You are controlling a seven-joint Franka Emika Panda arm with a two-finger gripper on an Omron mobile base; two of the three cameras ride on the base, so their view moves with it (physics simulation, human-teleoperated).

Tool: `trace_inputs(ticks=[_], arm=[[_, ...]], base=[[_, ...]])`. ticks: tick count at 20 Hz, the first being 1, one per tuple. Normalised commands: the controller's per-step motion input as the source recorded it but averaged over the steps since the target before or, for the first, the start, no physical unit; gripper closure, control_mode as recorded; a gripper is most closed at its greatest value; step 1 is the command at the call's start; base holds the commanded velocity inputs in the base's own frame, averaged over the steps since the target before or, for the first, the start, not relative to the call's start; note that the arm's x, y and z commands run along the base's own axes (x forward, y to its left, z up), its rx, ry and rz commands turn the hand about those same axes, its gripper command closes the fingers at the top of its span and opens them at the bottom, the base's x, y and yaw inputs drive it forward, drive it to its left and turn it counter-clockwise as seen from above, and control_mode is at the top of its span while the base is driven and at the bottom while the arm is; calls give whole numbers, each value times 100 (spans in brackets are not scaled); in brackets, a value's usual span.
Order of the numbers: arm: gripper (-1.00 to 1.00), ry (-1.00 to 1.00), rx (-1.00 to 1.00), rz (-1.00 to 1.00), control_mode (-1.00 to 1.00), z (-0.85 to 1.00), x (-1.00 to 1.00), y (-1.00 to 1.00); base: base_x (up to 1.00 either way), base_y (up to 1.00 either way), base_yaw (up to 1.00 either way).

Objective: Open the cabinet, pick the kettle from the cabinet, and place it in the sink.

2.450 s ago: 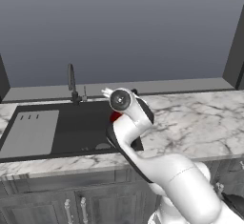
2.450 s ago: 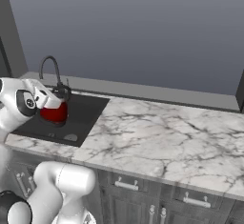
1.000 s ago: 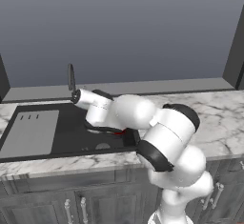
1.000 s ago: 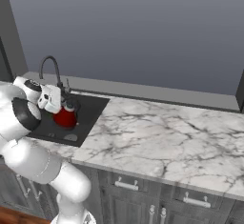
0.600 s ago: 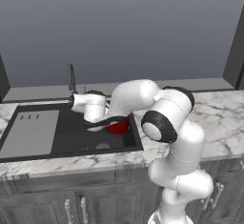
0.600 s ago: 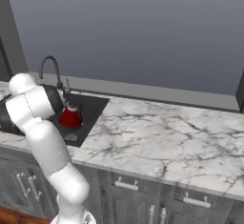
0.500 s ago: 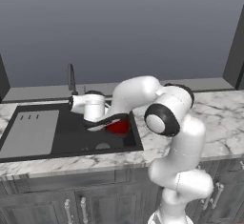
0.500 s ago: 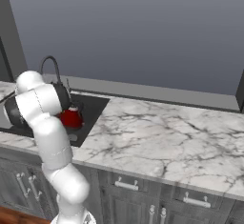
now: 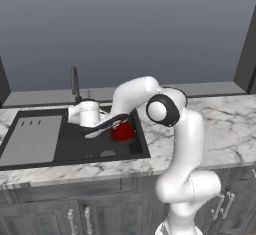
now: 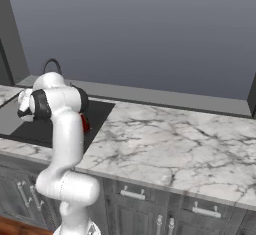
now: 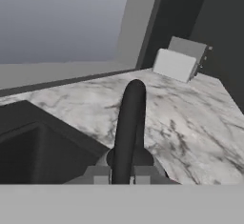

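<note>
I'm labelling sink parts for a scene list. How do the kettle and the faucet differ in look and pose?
The kettle is red and squat; the faucet is thin, tall and dark. The kettle hangs from the gripper over the black basin of the sink, at its right end; the faucet stands upright behind the basin at its back rim. The arm partly hides the kettle, while the faucet is in plain sight. Both belong to the sink area.
</note>
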Motion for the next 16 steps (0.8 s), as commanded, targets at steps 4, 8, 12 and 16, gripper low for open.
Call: trace_inputs(ticks=[4,8,12,16], arm=[[100,5,0,0,-100,-27,12,31],[100,4,0,-1,-100,-20,15,27],[100,1,0,-2,-100,-9,18,18],[100,0,0,-1,-100,-11,13,9]], base=[[0,0,0],[0,0,0],[0,0,0],[0,0,0]])
